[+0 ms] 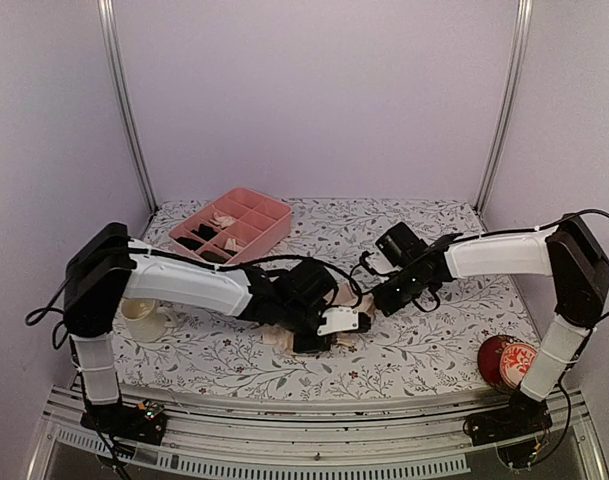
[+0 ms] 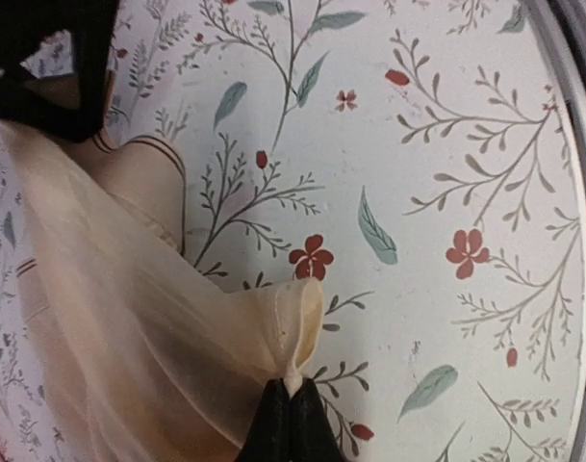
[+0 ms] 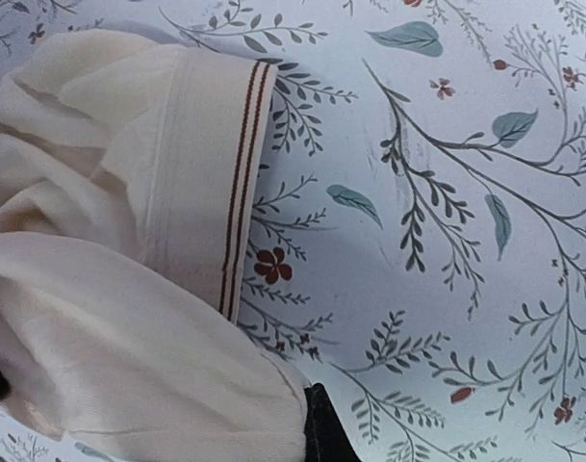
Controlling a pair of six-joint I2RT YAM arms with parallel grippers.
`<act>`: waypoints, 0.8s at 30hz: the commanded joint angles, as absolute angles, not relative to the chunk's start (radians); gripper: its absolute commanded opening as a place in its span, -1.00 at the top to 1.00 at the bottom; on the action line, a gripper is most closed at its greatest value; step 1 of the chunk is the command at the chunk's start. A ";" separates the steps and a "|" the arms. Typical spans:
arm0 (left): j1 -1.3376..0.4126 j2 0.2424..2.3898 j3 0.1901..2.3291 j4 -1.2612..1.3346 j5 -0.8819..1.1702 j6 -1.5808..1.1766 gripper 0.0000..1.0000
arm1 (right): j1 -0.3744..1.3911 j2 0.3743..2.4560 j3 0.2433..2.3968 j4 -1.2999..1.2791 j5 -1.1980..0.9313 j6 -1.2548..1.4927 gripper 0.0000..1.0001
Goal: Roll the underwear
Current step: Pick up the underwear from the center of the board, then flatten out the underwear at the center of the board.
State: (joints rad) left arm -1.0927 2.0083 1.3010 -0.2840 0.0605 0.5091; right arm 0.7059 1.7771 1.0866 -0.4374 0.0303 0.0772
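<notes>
The pale peach-beige underwear (image 2: 129, 327) lies bunched on the flowered table between my two arms, partly hidden under them in the top view (image 1: 280, 339). My left gripper (image 2: 291, 390) is shut on a puckered corner of its hem, held just off the cloth-covered table. My right gripper (image 3: 307, 409) is shut at the other end; one black fingertip (image 3: 328, 433) shows and fabric covers the other. The waistband (image 3: 220, 173) with thin brown stripes lies flat beside it. From above, the left gripper (image 1: 324, 336) and right gripper (image 1: 380, 297) sit close together mid-table.
A pink compartment tray (image 1: 274, 212) with small black bundles stands at the back left. A cream cup (image 1: 144, 318) sits by the left arm. A red round object (image 1: 506, 362) rests near the front right edge.
</notes>
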 commanded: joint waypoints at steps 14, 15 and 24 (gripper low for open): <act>-0.948 1.268 1.057 -0.243 0.442 0.701 1.00 | 1.066 1.304 1.136 -0.731 0.145 0.028 0.95; -0.948 1.237 1.057 -0.257 0.467 0.714 1.00 | 1.105 1.309 1.165 -0.765 0.176 0.037 0.95; -0.948 1.014 1.044 -0.328 0.585 0.783 1.00 | 1.332 1.299 1.405 -0.938 0.437 0.080 0.95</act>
State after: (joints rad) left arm -0.9550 1.0771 1.0576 -0.2829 0.5110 0.7444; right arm 1.2728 1.3220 1.3277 -0.8425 0.2825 0.0544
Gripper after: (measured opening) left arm 0.012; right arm 0.031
